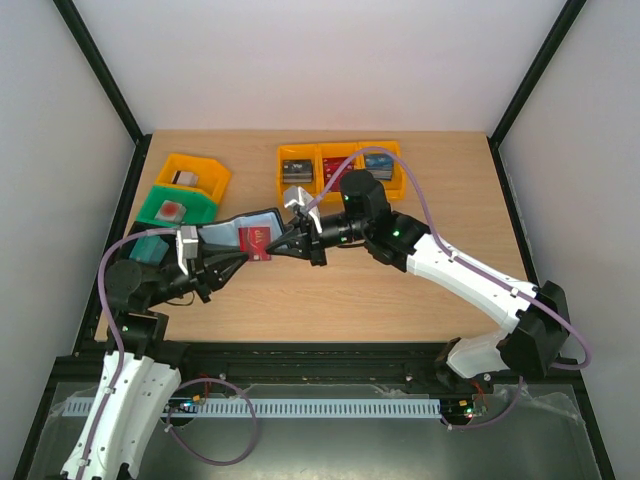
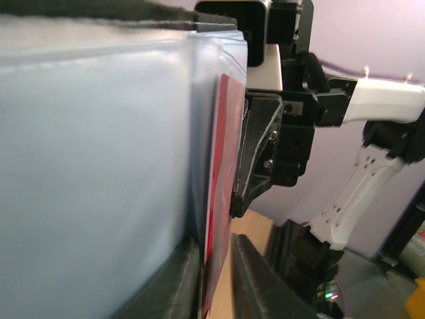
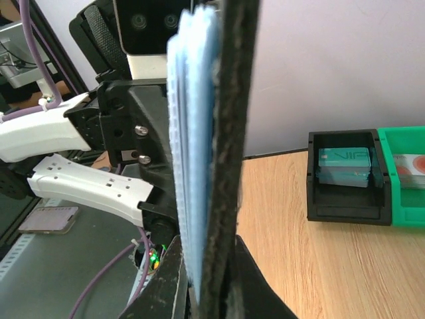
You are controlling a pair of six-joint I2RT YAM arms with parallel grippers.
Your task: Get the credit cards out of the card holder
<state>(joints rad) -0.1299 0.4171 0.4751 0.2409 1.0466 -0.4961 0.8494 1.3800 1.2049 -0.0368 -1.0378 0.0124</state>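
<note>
Little writing could be read; the teal pack (image 3: 343, 166) in a black bin (image 3: 342, 209) was blurred. Over the wooden table (image 1: 400, 290), between white walls, the card holder (image 1: 228, 235) hung left of centre. The right gripper (image 1: 278, 250) was clamped on its edge, and the left gripper (image 1: 255, 260) was slightly open around the red credit card (image 1: 257, 240).

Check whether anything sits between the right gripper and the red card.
Nothing visible does. The right gripper is shut on the card holder, one finger apparently flat against the red card; the left gripper is slightly open around the holder.

Overhead view down; both wrist views close against the card holder (image 2: 99, 166).
</note>
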